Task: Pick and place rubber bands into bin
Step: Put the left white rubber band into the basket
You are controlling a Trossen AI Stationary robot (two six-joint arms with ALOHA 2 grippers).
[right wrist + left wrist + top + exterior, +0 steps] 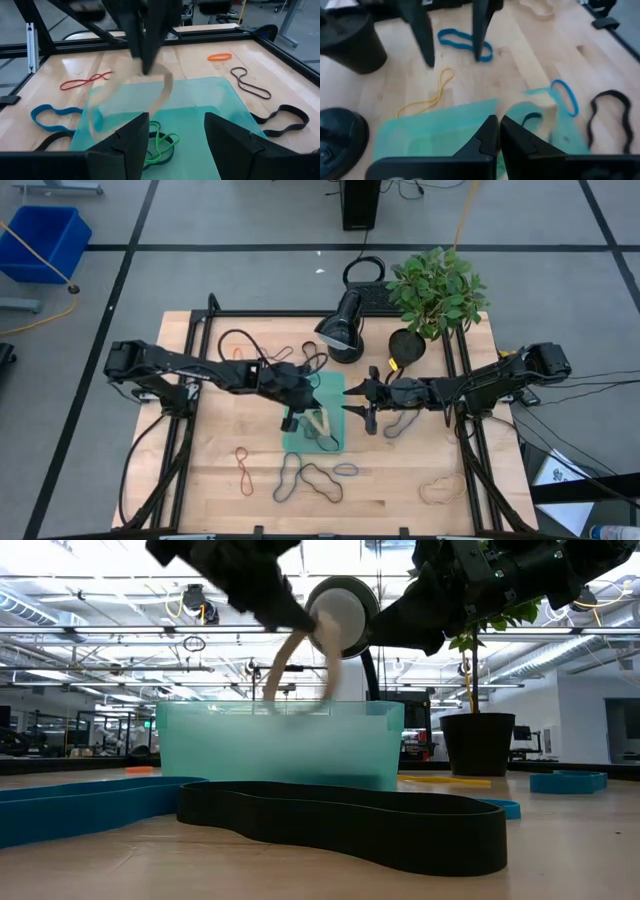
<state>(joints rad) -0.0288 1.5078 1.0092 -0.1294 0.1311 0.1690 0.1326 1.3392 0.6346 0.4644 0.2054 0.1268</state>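
Note:
The teal bin (pixel 314 412) stands mid-table; a green rubber band (pixel 160 142) lies inside it. My left gripper (pixel 292 420) hangs over the bin, slanting down, shut on a tan rubber band (pixel 160 90) that dangles into the bin (pixel 270 745). My right gripper (pixel 362 402) waits open at the bin's right side, its fingers (pixel 127 137) level above the bin's edge, nothing between them. More rubber bands lie loose on the table: black (pixel 340 820), blue (pixel 465 42), yellow (pixel 427 97), red (pixel 85 80), orange (pixel 220 56). My left gripper pinches the tan band's upper end (pixel 150 70) between its two fingers, slanting down from the table's left. The band hangs below the fingers as a slack loop (pixel 285 670). Its lower part dips behind the bin's wall; whether it touches the bin's floor I cannot tell.
A potted plant (pixel 435 290) and a black lamp-like device (pixel 340 330) stand at the table's far edge. Black frame rails (pixel 195 360) run along both sides. Loose bands lie near the front edge: red (pixel 243 470), dark ones (pixel 310 478), tan (pixel 440 492).

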